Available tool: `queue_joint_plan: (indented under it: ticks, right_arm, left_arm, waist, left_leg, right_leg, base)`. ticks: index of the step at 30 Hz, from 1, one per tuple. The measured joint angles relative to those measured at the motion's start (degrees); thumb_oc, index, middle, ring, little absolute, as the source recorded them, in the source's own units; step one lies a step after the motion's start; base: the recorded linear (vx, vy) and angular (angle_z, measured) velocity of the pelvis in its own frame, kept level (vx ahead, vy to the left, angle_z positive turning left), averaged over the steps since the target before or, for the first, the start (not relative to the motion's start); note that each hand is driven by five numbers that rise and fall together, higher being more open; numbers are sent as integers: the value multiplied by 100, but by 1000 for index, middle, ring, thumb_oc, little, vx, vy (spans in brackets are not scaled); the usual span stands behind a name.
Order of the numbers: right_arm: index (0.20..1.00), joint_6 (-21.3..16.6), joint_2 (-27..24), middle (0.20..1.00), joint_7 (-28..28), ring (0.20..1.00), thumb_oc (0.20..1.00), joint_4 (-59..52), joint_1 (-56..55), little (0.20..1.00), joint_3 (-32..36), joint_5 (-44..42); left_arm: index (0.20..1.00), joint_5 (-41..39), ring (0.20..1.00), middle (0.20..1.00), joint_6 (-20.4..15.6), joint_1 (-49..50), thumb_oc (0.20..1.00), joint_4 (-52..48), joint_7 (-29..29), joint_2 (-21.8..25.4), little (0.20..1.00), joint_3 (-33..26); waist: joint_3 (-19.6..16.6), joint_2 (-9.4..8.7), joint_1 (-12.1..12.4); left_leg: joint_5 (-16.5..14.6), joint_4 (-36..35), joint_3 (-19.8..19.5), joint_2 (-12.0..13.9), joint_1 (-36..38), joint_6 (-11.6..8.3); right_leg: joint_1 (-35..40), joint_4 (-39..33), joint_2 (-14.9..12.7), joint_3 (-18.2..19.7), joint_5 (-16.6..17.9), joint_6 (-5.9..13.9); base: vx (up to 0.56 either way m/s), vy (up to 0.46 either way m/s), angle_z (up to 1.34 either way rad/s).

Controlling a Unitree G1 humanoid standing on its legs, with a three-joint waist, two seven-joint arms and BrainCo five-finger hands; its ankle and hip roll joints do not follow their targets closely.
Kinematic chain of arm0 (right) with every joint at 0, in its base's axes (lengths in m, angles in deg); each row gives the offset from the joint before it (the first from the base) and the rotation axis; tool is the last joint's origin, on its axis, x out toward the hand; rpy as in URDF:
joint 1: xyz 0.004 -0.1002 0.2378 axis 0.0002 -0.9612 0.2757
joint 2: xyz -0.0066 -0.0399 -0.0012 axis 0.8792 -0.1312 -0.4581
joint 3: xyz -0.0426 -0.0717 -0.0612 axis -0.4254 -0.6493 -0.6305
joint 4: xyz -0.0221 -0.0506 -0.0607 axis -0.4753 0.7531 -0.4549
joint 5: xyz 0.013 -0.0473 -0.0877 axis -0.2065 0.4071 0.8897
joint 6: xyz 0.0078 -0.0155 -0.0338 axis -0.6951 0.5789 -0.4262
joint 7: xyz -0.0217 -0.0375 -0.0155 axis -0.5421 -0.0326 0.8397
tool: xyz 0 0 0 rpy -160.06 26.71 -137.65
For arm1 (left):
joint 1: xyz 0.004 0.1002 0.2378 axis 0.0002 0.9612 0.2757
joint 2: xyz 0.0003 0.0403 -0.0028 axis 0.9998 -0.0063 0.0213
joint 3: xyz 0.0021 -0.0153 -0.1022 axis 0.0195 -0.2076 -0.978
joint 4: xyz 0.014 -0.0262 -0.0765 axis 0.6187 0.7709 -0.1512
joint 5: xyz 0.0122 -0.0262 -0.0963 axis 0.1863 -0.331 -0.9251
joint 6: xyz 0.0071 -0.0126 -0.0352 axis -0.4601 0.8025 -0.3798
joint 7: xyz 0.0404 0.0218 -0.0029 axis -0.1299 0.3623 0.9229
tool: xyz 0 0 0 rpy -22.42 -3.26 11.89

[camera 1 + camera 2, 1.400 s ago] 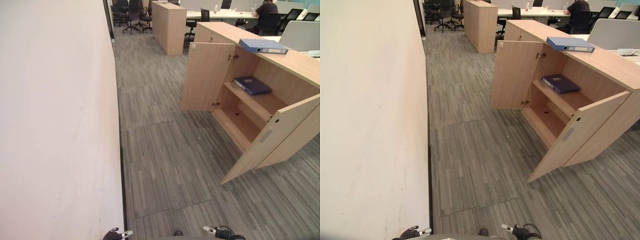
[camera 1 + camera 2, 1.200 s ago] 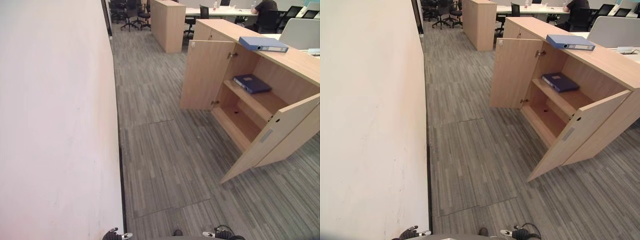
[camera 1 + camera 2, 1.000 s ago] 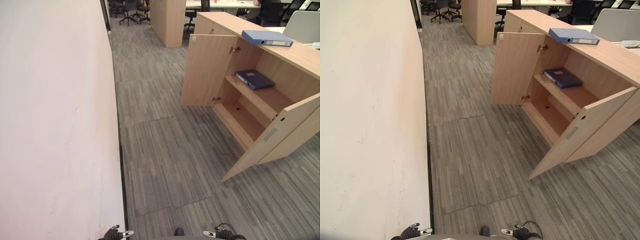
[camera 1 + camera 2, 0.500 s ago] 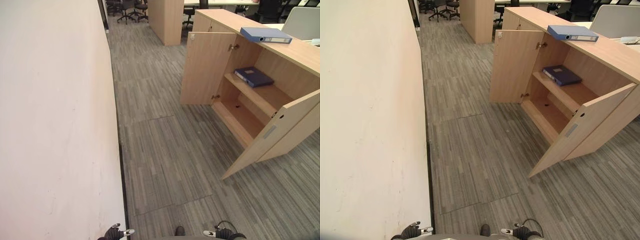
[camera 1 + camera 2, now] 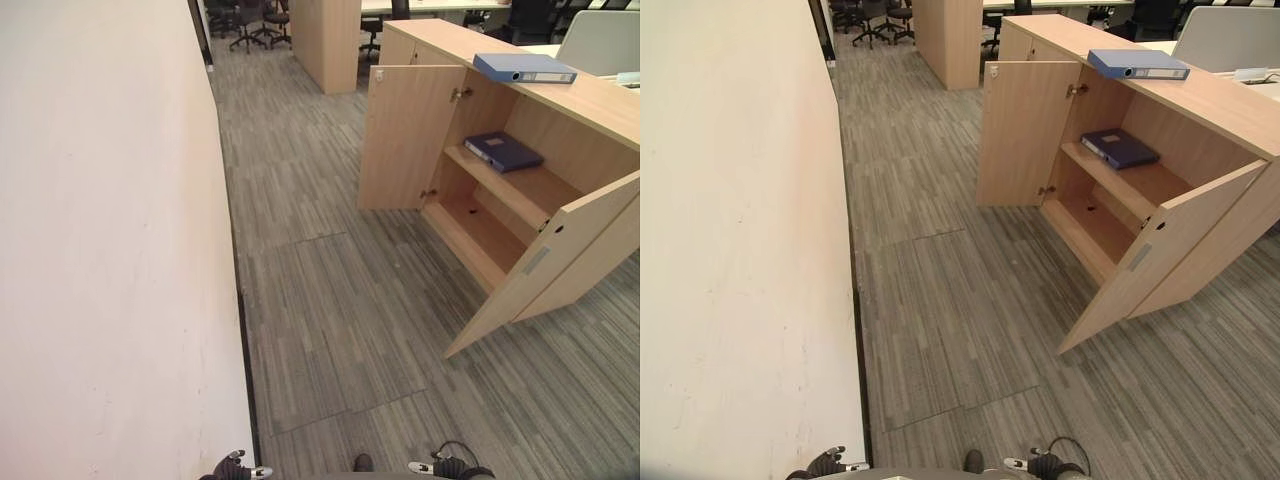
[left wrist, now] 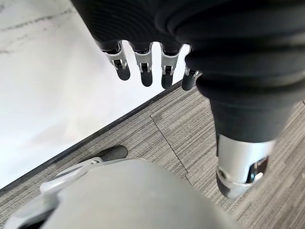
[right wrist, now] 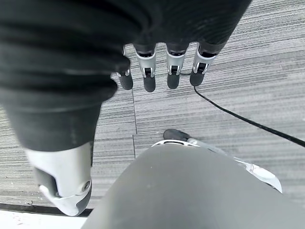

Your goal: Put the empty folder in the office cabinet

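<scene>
A light wood office cabinet (image 5: 598, 108) stands at the right with both doors swung open, the far door (image 5: 405, 135) and the near door (image 5: 545, 262). A light blue ring folder (image 5: 525, 68) lies flat on the cabinet's top. A darker blue folder (image 5: 503, 151) lies on the upper shelf inside; the bottom shelf (image 5: 480, 235) is bare. My left hand (image 5: 232, 467) and right hand (image 5: 445, 467) hang low at the bottom edge, far from the cabinet. In the wrist views the left hand (image 6: 143, 62) and right hand (image 7: 157, 71) have straight fingers over the carpet and hold nothing.
A long white wall (image 5: 110, 250) runs along the left side. Grey striped carpet (image 5: 330, 300) lies between wall and cabinet. Another wooden cabinet (image 5: 325, 40) and office chairs (image 5: 245, 20) stand at the back. The near open door juts into the walkway.
The whole picture has shifted slightly, so the camera has moved; the cabinet now sits a bit nearer. The folders, the doors and both hands are as before.
</scene>
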Motion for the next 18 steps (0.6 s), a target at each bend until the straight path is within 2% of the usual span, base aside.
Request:
queue_joint_plan:
  ticks: [9, 18]
  right_arm:
    - [1000, -17, -38, 1000, 358, 1000, 1000, -217, -49, 1000, 22, 216]
    - [1000, -8, -64, 1000, 376, 1000, 1000, -156, -49, 1000, 54, 216]
  left_arm:
    - [1000, 110, 1000, 1000, 49, 20, 1000, 20, 121, -44, 1000, 22]
    - [1000, 109, 1000, 1000, 50, 25, 1000, 23, 140, -88, 1000, 9]
  waist:
    - [-24, 72, -5]
    - [23, 146, -5]
  left_leg:
    - [0, -12, 46, 1, 2, 0]
    - [0, -6, 39, 5, 5, 1]
  right_leg:
    - [-26, 0, 8, 59, 17, -4]
    - [-17, -1, 9, 52, 17, -4]
  base:
    - [-1, 1, -3]
    - [0, 0, 0]
